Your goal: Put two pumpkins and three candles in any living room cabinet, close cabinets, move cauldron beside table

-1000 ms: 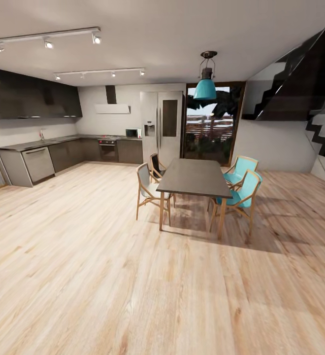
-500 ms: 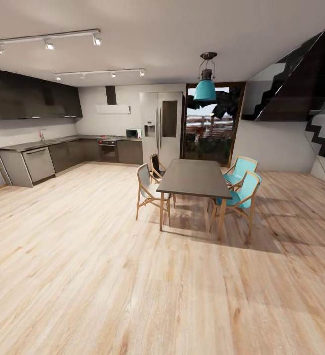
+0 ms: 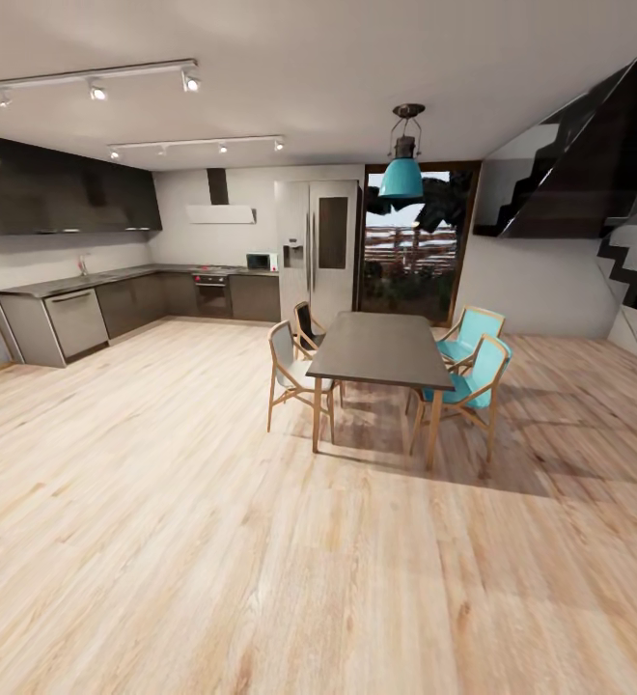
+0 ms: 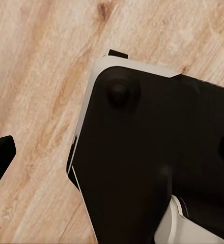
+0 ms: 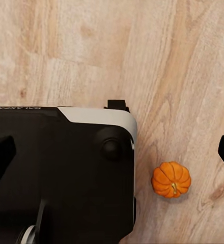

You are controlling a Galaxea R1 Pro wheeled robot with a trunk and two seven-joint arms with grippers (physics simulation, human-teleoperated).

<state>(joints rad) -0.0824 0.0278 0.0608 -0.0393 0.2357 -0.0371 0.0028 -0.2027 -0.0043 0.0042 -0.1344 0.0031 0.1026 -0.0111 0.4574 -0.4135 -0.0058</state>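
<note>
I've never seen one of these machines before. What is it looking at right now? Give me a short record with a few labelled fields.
Room ahead: open kitchen and dining area on a light wooden floor
Dining table: dark top, pale legs, four chairs around it
Chairs: two turquoise, one pale, one black
Lamp: teal pendant above the table
Pumpkin: small, orange, upright on the floor beside the robot's black base
Left pincer: state cannot be told
Right pincer: state cannot be told

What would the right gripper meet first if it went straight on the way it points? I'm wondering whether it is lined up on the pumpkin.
Probably the bare wood floor, judging by the right wrist view. The pumpkin lies on the floor beside the robot's black base, apparently off to one side of that line, though depth is unclear.
</note>
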